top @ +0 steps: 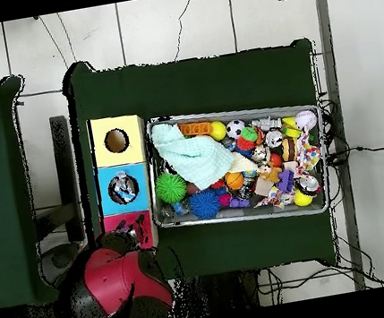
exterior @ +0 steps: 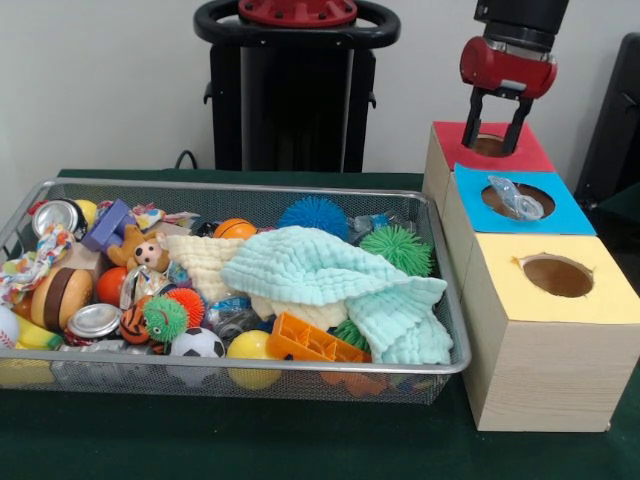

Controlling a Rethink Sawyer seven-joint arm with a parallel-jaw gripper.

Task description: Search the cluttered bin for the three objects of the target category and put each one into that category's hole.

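Setting: a table under dark green cloth [exterior: 250, 440], a pale wall behind; the overhead view showed a tiled floor with cables around the table.

Nearest: a wire mesh bin [exterior: 300, 372] packed with toys. Along its front edge lay a small soccer ball [exterior: 197, 343], a yellow ball [exterior: 250, 347] and an orange plastic block [exterior: 305, 340]. Over the middle sprawled a mint green cloth [exterior: 330, 275], covering whatever sat beneath. Behind it were a green spiky ball [exterior: 398, 247], a blue spiky ball [exterior: 313, 215] and a small basketball [exterior: 235, 228]. At the left end: crushed cans [exterior: 93, 320] and a plush bear [exterior: 140, 250].

Beside the bin stood a row of wooden boxes, each with a hole in its lid — yellow box [exterior: 558, 278] nearest, blue box [exterior: 520, 200] next, red box [exterior: 492, 146] farthest. A clear plastic item [exterior: 515, 197] sat in the blue box's hole, not fully dropped through.

Farthest: the gripper [exterior: 495, 120] hung directly above the red box's hole, fingers parted with nothing between them.

Target category: cannot be told from the pictures, so the task's objects in the bin cannot be picked out with certainty.

Handling judgement: the next search would go best if the cloth were lifted or pushed aside first — it hides much of the bin — and a pick taken from above on a loosely lying item.
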